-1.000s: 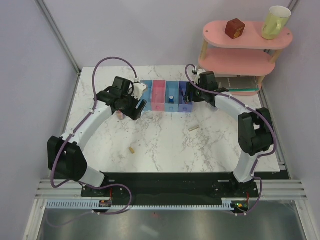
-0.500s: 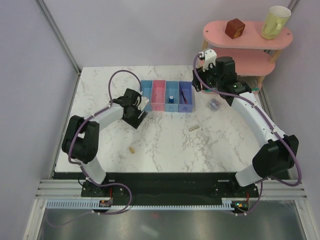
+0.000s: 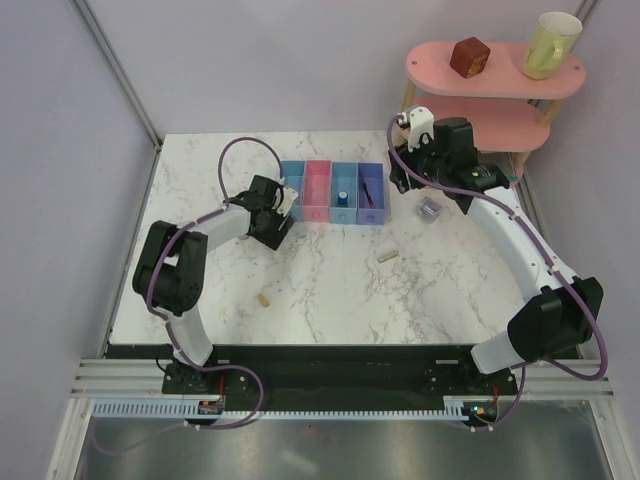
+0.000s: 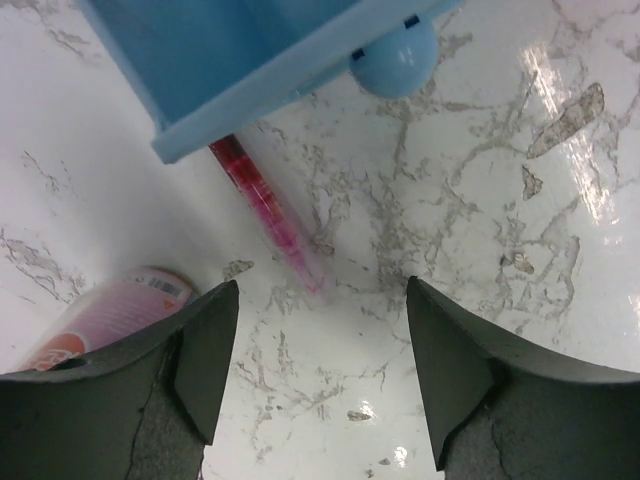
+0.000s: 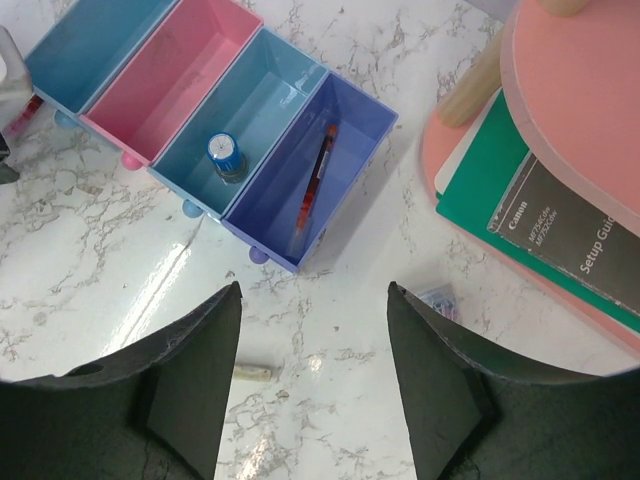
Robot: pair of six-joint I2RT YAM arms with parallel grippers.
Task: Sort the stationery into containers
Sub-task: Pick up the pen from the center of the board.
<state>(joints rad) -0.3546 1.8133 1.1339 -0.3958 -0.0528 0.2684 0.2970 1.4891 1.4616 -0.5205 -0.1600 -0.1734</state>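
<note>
Pink pen (image 4: 268,212) by blue bin (image 4: 230,60), left claw (image 4: 322,288) spread above it

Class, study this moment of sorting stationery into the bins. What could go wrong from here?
1. The thin red pen lies with its far end at the edge of the light blue plastic bin. The open left gripper above it may shove it underneath or nudge the bin.
2. The pink cylinder lying beside that gripper could get knocked and roll.

Four bins (image 3: 317,192); pens (image 5: 316,175) (image 4: 268,215), cylinders (image 5: 226,153) (image 4: 110,310), beige pieces (image 3: 387,255) (image 3: 264,299) two each; tub (image 3: 429,209), probably one.
</note>
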